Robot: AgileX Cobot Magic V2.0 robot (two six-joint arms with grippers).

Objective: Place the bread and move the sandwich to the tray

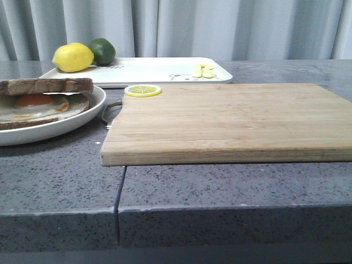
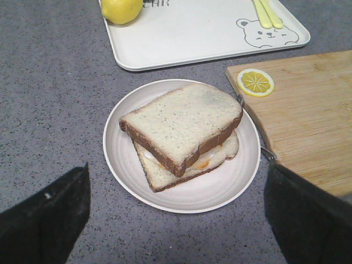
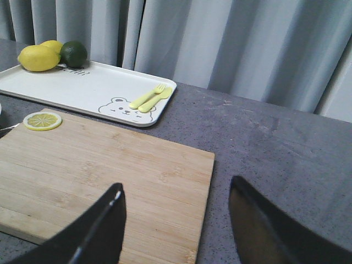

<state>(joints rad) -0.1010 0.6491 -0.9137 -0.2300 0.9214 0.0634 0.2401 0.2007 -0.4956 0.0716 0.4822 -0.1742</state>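
Note:
The bread (image 2: 181, 124) lies on top of the egg-topped slice, so the sandwich (image 1: 44, 99) sits closed on the round white plate (image 2: 220, 190) at the table's left. The white tray (image 1: 159, 69) with a bear drawing (image 2: 267, 34) stands behind it. My left gripper (image 2: 176, 212) is open and empty above the table, just short of the plate. My right gripper (image 3: 176, 195) is open and empty over the right edge of the wooden cutting board (image 3: 110, 176). Neither gripper shows in the front view.
A yellow lemon (image 1: 72, 57) and a green lime (image 1: 103, 51) lie on the tray's left end, a small yellow fork and spoon (image 1: 202, 70) on its right end. A lemon slice (image 1: 142, 90) sits on the board's far left corner. Grey curtains hang behind.

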